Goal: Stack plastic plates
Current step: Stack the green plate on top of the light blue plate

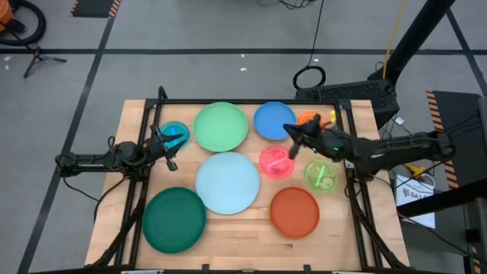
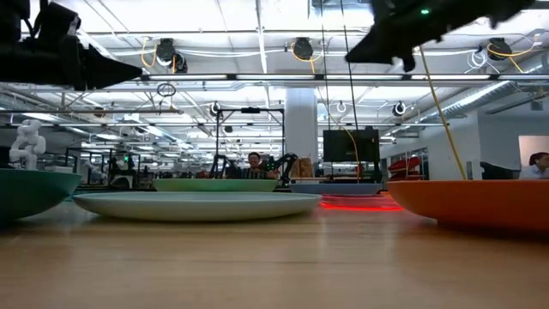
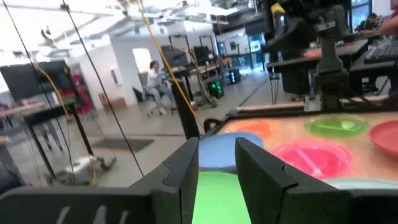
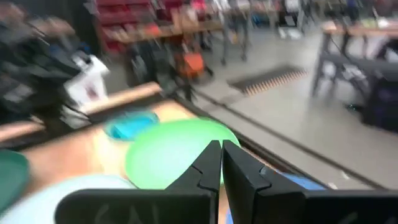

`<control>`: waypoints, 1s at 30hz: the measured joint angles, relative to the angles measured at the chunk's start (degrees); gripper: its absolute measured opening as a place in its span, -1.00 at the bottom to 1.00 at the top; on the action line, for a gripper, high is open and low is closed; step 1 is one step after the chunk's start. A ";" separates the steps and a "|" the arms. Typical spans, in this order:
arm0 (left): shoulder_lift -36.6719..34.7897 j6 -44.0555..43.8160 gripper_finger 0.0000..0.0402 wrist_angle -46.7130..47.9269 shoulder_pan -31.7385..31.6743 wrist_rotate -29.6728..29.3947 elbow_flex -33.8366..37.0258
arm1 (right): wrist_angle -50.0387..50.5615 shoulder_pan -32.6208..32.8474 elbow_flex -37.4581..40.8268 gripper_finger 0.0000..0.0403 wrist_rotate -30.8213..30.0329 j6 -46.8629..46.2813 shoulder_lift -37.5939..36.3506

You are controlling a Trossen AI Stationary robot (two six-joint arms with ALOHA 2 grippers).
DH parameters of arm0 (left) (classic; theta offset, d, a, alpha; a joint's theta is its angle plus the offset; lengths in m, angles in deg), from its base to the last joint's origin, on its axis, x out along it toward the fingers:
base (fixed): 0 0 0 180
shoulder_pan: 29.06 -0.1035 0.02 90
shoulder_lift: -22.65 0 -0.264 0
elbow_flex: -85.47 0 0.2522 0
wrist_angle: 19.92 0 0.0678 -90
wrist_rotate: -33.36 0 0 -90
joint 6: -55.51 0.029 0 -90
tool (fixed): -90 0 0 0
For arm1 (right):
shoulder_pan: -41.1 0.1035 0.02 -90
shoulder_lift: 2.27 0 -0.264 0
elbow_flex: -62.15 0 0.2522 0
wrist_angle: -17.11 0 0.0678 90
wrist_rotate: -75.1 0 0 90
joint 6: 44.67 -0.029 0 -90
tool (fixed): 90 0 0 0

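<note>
Nine plates lie singly, base down, on the wooden table: light green [image 1: 221, 126], blue [image 1: 274, 120], small orange [image 1: 308, 119], cyan [image 1: 175, 135], pink [image 1: 276, 161], lime [image 1: 321, 176], pale blue [image 1: 227, 183], dark green [image 1: 174, 219] and orange-red [image 1: 294, 211]. My left gripper [image 1: 169, 148] hovers beside the cyan plate. It is open and empty in the left wrist view [image 3: 216, 146] and points toward the table's right. My right gripper [image 1: 291, 141] hovers between the blue and pink plates. It is shut and empty in the right wrist view [image 4: 221, 146] and points toward the table's left.
A dark metal frame [image 1: 251, 101] runs along the table's far edge and down both sides. The low view shows both arms well above the plates. Bare wood [image 1: 243, 236] lies along the near edge. People sit in the room beyond the table [image 2: 254, 163].
</note>
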 joint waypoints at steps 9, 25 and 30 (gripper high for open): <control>0.01 3.81 -0.44 1.32 -0.06 -2.18 -0.01 | 10.07 -8.02 -16.03 -0.95 0.61 -5.27 16.78; 0.02 4.60 -0.44 1.71 -0.06 -7.20 -0.07 | 14.00 -20.41 -44.04 -0.95 18.36 -3.06 48.44; 0.02 4.72 -0.44 1.72 -0.06 -8.58 -0.07 | 15.18 -23.00 -48.84 -0.95 18.32 -3.02 54.75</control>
